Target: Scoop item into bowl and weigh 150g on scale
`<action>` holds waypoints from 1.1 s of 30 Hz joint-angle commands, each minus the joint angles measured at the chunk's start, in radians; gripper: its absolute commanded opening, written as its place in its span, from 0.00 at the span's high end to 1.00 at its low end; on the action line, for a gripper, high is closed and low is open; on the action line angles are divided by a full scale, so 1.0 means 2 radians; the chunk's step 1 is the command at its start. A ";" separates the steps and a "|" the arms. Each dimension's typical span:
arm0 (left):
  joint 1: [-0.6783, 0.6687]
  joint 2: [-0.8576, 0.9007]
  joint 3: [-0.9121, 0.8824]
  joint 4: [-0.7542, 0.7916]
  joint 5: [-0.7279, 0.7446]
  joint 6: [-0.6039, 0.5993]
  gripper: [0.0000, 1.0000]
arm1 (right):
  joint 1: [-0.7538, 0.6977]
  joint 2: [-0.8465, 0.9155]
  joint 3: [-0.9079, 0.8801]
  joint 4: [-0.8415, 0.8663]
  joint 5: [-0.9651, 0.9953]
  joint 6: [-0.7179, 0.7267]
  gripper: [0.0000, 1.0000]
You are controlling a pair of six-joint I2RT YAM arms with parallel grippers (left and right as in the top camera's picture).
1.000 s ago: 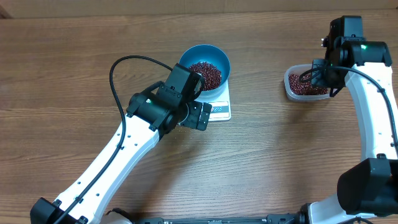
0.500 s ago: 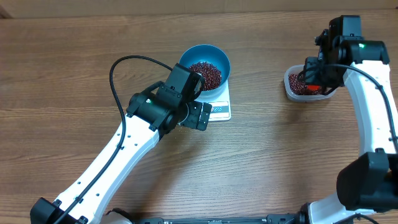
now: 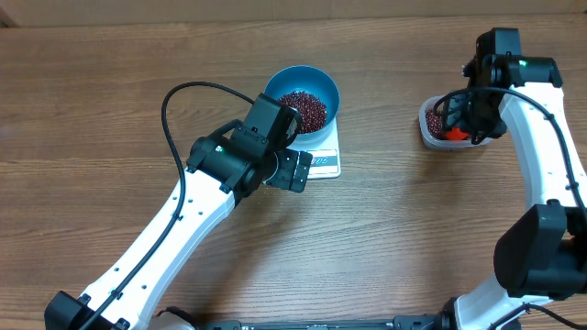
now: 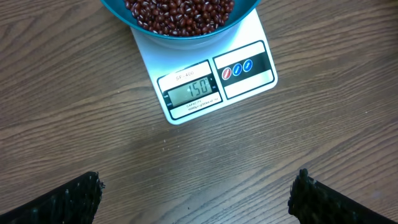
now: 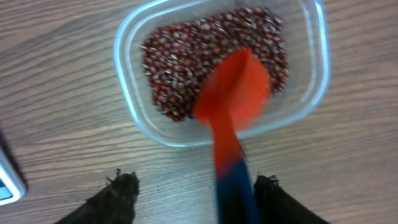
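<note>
Overhead, the bowl [image 3: 275, 87] of beans [image 3: 304, 108] sits on the scale [image 3: 327, 165], well apart from the tub [image 3: 425, 124] on the worktop [image 3: 413, 238]. At my left wrist, the left end effector [image 4: 198, 196] gapes wide and empty before the scale, which reads 150. At my right wrist, the right end effector [image 5: 196, 193] stands partly open, with the blurred red scoop [image 5: 236, 99] loose between its fingers and over the tub.

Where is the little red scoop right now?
In the right wrist view, the red scoop is falling toward the beans in the clear tub at the table's right side, its handle sticking over the rim between the right gripper's open fingers.
</note>
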 commanded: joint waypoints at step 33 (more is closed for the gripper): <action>0.000 -0.004 -0.003 0.001 -0.005 0.007 0.01 | 0.066 -0.142 0.009 -0.078 -0.370 -0.263 0.26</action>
